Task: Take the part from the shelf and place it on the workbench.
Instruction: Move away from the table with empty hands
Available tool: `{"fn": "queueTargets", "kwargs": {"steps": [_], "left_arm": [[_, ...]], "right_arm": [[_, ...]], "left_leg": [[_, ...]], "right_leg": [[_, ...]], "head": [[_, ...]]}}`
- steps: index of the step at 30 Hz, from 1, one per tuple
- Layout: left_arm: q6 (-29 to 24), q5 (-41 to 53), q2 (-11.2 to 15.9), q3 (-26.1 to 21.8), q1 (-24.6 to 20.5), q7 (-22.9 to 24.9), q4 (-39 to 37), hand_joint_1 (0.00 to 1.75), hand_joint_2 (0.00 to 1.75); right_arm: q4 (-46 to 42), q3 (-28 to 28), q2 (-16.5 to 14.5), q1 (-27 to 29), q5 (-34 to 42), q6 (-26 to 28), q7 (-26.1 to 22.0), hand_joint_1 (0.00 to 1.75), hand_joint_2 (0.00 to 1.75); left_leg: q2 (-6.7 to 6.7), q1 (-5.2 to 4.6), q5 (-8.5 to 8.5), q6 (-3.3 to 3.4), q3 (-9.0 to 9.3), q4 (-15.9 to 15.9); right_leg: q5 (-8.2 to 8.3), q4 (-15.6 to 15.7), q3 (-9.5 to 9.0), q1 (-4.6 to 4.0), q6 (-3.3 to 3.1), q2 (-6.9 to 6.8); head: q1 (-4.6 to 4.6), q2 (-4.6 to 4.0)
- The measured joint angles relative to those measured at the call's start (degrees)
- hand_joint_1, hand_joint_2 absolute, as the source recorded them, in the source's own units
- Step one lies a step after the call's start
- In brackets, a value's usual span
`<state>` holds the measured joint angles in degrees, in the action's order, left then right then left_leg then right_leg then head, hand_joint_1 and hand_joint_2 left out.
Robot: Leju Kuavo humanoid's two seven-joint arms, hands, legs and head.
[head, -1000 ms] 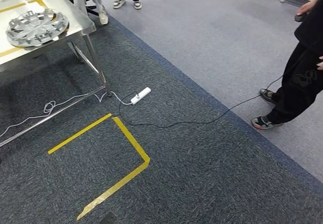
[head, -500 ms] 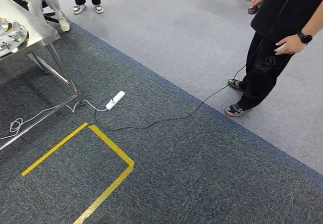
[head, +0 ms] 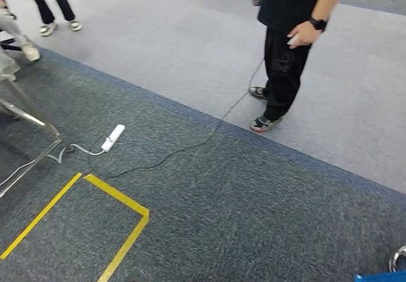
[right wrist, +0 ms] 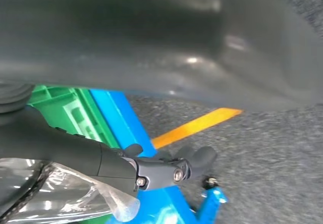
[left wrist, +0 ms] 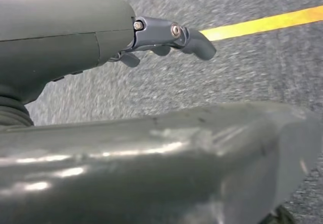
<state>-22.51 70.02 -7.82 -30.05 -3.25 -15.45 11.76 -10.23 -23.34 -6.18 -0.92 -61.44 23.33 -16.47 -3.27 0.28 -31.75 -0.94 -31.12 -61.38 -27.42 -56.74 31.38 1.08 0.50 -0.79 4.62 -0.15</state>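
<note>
On the carpet near the yellow tape [head: 120, 201] a cable [head: 191, 147] could trip the walking robot, while both hands, left hand [left wrist: 167, 35] and right hand [right wrist: 163, 166], hang released.

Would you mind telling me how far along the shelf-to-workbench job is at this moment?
Done: unclear, judging by the steel table legs alone. In hand: nothing; the left hand and right hand hang free of any load above grey carpet, the right beside a blue frame with a green crate. Left: unsettled, since this fits going for a part or having delivered one.
</note>
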Motion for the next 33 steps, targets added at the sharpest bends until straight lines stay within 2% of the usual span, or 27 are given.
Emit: {"fn": "queueTargets", "kwargs": {"steps": [1,2,3,4,5,6,8,9,10,12,13,14,16,17,18,19,20,21,22,24,25,27,28,30,32,33], "left_arm": [[0.0,0.0,0.0,0.0,0.1,0.0,0.0,0.00,0.00],[0.0,0.0,0.1,0.0,0.2,0.0,0.0,0.00,0.00],[0.0,0.0,0.1,0.0,0.3,0.0,0.0,0.00,0.00],[-0.1,0.1,0.1,0.0,0.4,0.0,0.0,0.00,0.00],[-0.1,0.1,0.2,0.0,0.4,0.0,0.0,0.00,0.00],[-0.1,0.1,0.2,0.0,0.4,0.0,0.0,0.00,0.00],[-0.2,0.2,0.4,0.0,0.5,0.0,0.0,0.00,0.00],[-0.3,0.3,0.5,0.0,0.4,0.0,0.0,0.00,0.00],[-0.3,0.3,0.6,0.0,0.4,0.0,0.0,0.00,0.00],[-0.4,0.4,0.6,0.0,0.2,0.0,0.0,0.00,0.00],[-0.4,0.5,0.6,0.0,0.2,0.0,0.0,0.00,0.00],[-0.5,0.5,0.6,0.0,0.2,0.0,0.0,0.00,0.00],[-0.6,0.5,0.6,0.0,0.3,0.0,0.0,0.00,0.00],[-0.6,0.6,0.6,0.0,0.4,0.0,0.0,0.00,0.00],[-0.6,0.6,0.6,0.0,0.4,0.0,0.0,0.00,0.00],[-0.6,0.6,0.6,0.0,0.5,0.0,0.0,0.00,0.00],[-0.6,0.6,0.6,0.0,0.5,0.0,0.0,0.00,0.00],[-0.6,0.6,0.6,0.0,0.5,0.0,0.0,0.00,0.00],[-0.6,0.6,0.6,0.0,0.5,0.0,0.0,0.00,0.00],[-0.5,0.6,0.7,0.0,0.4,0.0,0.0,0.00,0.00],[-0.5,0.6,0.7,0.0,0.4,0.0,0.0,0.00,0.00],[-0.4,0.5,0.7,0.0,0.2,0.0,0.0,0.00,0.00],[-0.3,0.5,0.6,0.0,0.1,0.0,0.0,0.00,0.00],[-0.2,0.4,0.6,0.0,0.1,0.0,0.0,0.00,0.00],[0.0,0.4,0.6,0.0,0.2,0.0,0.0,0.00,0.00],[0.1,0.3,0.6,0.0,0.3,0.1,0.0,0.00,0.00]], "right_arm": [[0.0,0.0,0.0,-0.1,0.0,0.0,0.0,0.00,0.00],[0.0,0.0,0.0,-0.1,0.0,0.0,0.0,0.00,0.00],[0.0,0.0,0.0,-0.1,0.0,0.0,0.0,0.00,0.00],[0.0,0.0,0.0,-0.1,0.0,-0.1,0.0,0.00,0.00],[0.0,0.0,0.0,0.0,0.0,-0.1,0.0,0.00,0.00],[0.0,0.0,0.0,0.0,0.0,-0.1,0.0,0.00,0.00],[0.0,0.0,-0.1,0.0,-0.1,-0.1,0.0,0.00,0.00],[0.0,0.0,-0.1,-0.1,-0.1,-0.1,0.0,0.00,0.00],[0.0,0.0,-0.2,-0.2,-0.1,-0.1,0.0,0.00,0.00],[0.0,0.0,-0.2,-0.1,-0.1,-0.1,0.0,0.00,0.00],[0.0,0.0,-0.2,0.1,-0.1,-0.1,0.0,0.00,0.00],[0.0,0.0,-0.2,0.2,-0.1,-0.1,0.0,0.00,0.00],[0.0,0.0,-0.2,-0.1,-0.1,-0.1,0.0,0.00,0.00],[0.0,0.0,-0.2,-0.2,-0.1,-0.1,0.0,0.00,0.00],[0.0,0.0,-0.2,-0.3,-0.1,-0.1,0.0,0.00,0.00],[0.0,0.0,-0.2,-0.3,-0.1,-0.1,0.0,0.00,0.00],[0.0,0.0,-0.2,-0.1,-0.1,-0.1,0.0,0.00,0.00],[0.0,0.0,-0.2,0.0,-0.1,-0.1,0.1,0.00,0.00],[0.0,0.0,-0.2,0.0,-0.1,-0.1,0.1,0.00,0.00],[0.0,0.0,-0.3,-0.2,-0.1,-0.1,0.0,0.00,0.00],[0.0,0.0,-0.3,-0.3,-0.1,-0.2,0.0,0.00,0.00],[0.0,0.0,-0.3,-0.2,-0.1,-0.2,0.0,0.00,0.00],[0.0,0.0,-0.3,0.0,-0.1,-0.2,0.1,0.00,0.00],[0.0,0.0,-0.3,0.0,-0.1,-0.2,0.1,0.00,0.00],[0.0,0.0,-0.3,-0.2,-0.1,-0.2,0.1,0.00,0.00],[0.0,0.0,-0.3,-0.3,-0.1,-0.2,0.1,0.00,0.00]], "left_leg": [[1.49,0.05,-2.17,-0.07,-1.57,-3.8],[2.26,0.07,-4.02,-0.05,-3.33,-7.9],[2.62,0.06,-5.02,0.05,-4.75,-11.1],[2.81,0.04,-4.81,0.23,-5.41,-12.4],[2.98,-0.01,-3.38,0.51,-5.00,-11.2],[3.43,-0.07,-1.10,0.86,-3.67,-7.9],[5.96,-0.15,2.89,1.64,-0.45,0.1],[7.08,-0.19,3.76,1.89,0.55,2.6],[7.79,-0.23,3.93,2.04,0.95,3.8],[7.10,-0.26,4.00,2.22,1.06,4.5],[6.45,-0.21,4.26,2.37,1.20,5.0],[5.74,-0.15,4.55,2.56,1.37,5.5],[3.97,-0.22,4.86,2.84,1.54,6.1],[3.04,-0.31,4.86,2.95,1.48,6.1],[2.05,-0.38,4.82,2.97,1.42,6.1],[1.15,-0.39,4.79,2.97,1.40,6.1],[0.35,-0.35,4.73,2.90,1.39,6.0],[-0.37,-0.28,4.64,2.75,1.42,5.9],[-1.04,-0.25,4.47,2.48,1.47,5.7],[-2.15,-0.42,3.92,1.69,1.46,5.1],[-2.60,-0.53,3.74,1.32,1.52,4.9],[-3.44,-0.51,3.62,0.82,1.73,4.7],[-3.38,-0.35,3.33,0.48,1.79,4.6],[-1.23,-0.06,0.95,-0.09,0.73,1.6],[1.71,0.04,-3.16,-0.15,-2.35,-5.9],[2.36,0.02,-4.73,0.01,-4.03,-9.8]], "right_leg": [[0.14,0.0,0.13,-0.08,-0.23,0.64],[0.23,0.0,0.24,-0.19,-0.39,1.37],[0.28,0.0,0.31,-0.33,-0.47,2.16],[0.30,-0.1,0.33,-0.47,-0.50,2.98],[0.31,-0.1,0.29,-0.59,-0.51,3.81],[0.32,-0.1,0.20,-0.66,-0.51,4.63],[0.37,-0.2,0.24,-0.67,-0.36,6.15],[0.47,-0.3,0.45,-0.61,-0.12,6.85],[0.62,-0.3,0.77,-0.48,0.21,7.50],[0.95,-0.2,1.44,-0.26,1.03,8.53],[0.80,-0.5,1.81,-0.27,1.29,7.90],[0.07,-1.5,2.50,-0.35,1.50,6.51],[-3.21,-7.2,5.37,-0.45,1.80,2.87],[-5.15,-11.2,7.30,-0.39,2.06,1.86],[-6.44,-14.7,8.89,-0.29,2.33,1.42],[-6.75,-16.4,9.60,-0.16,2.59,1.21],[-6.01,-15.9,9.13,-0.01,2.83,0.97],[-4.43,-13.1,7.46,0.15,3.03,0.52],[-2.70,-8.8,4.96,0.33,3.26,-0.64],[-0.68,-2.1,0.90,0.37,2.98,-2.65],[-0.46,-0.7,0.06,0.29,2.62,-3.12],[-0.43,-0.7,0.25,0.08,1.63,-2.10],[-0.31,-0.6,0.30,0.09,1.24,-1.61],[0.03,-0.5,0.36,0.16,0.48,-0.46],[0.31,-0.4,0.62,0.05,0.02,0.84],[0.37,-0.4,0.72,-0.09,-0.10,1.63]], "head": [[0.09,0.00],[0.11,0.00],[0.10,0.00],[0.10,0.00],[0.09,0.00],[0.09,0.00],[0.02,0.01],[0.06,0.01],[0.06,0.01],[0.13,0.01],[0.10,0.00],[-0.01,0.00],[-0.25,-0.01],[-0.36,0.00],[-0.38,0.01],[-0.37,0.01],[-0.38,0.02],[-0.38,0.02],[-0.38,0.01],[-0.26,0.00],[-0.16,-0.01],[0.03,0.00],[0.02,0.00],[0.17,0.01],[0.33,0.02],[0.38,0.01]]}}
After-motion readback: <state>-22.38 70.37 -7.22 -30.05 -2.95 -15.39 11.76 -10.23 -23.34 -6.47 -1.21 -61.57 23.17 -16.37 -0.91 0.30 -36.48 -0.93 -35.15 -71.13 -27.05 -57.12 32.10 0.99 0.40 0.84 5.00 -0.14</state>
